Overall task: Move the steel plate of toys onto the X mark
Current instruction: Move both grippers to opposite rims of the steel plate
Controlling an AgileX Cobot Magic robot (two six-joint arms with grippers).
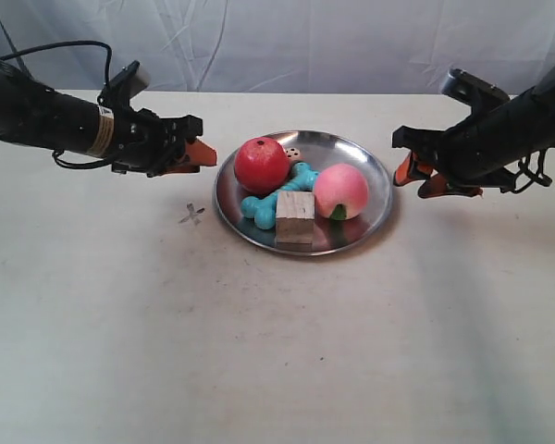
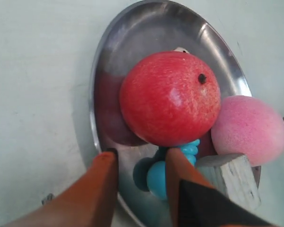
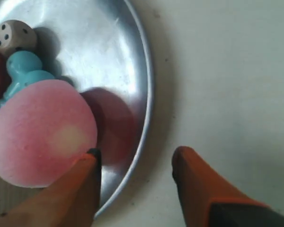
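Observation:
The steel plate [image 1: 347, 153] sits mid-table holding the red ball [image 1: 261, 165], pink peach [image 1: 340, 191], turquoise bone [image 1: 277, 194], wooden cube [image 1: 295, 215] and small die [image 1: 293, 154]. The grey X mark [image 1: 192, 215] lies on the table just outside the plate's rim, on the exterior view's left. My left gripper [image 1: 192, 153] hovers at that same side; in its wrist view it [image 2: 142, 153] is open, fingers straddling the plate's [image 2: 132, 47] rim near the red ball [image 2: 170, 97] and bone [image 2: 157, 177]. My right gripper [image 3: 136, 153] is open astride the opposite rim [image 3: 144, 118], one finger beside the peach [image 3: 38, 132].
The pale table [image 1: 259, 351] stretches wide in front of the plate. A white cloth backdrop [image 1: 305, 37] hangs behind the table's far edge. A black cable [image 1: 65, 46] loops above the arm at the exterior view's left.

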